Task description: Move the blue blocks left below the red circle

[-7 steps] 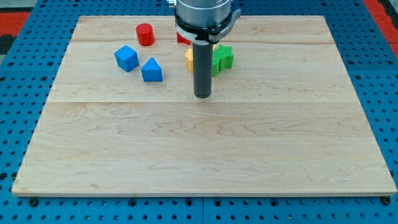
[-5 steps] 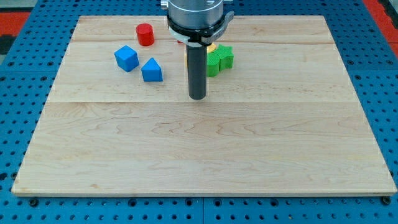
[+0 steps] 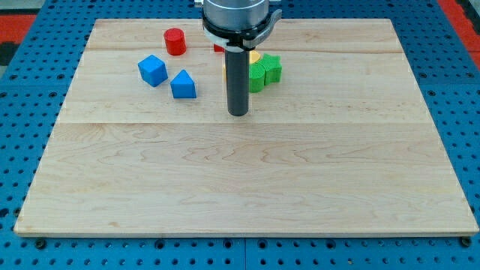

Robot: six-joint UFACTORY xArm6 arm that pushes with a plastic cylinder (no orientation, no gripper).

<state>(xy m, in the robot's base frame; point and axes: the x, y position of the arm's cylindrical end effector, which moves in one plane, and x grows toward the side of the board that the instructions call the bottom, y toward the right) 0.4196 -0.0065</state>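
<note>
A red circle block point(image 3: 175, 41) stands near the board's top left. A blue cube point(image 3: 152, 70) lies below and left of it. A blue triangular block point(image 3: 183, 84) lies just right of the cube, below the red circle. My tip point(image 3: 238, 113) rests on the board to the right of the blue triangular block, with a gap between them. The rod stands in front of a cluster of green point(image 3: 265, 70), yellow point(image 3: 255, 58) and red blocks and hides part of it.
The green, yellow and red blocks sit together behind the rod near the top centre. The wooden board point(image 3: 247, 187) lies on a blue pegboard surface point(image 3: 15, 150).
My tip has moved slightly to the view's left, toward the blue triangular block. The blocks have not moved.
</note>
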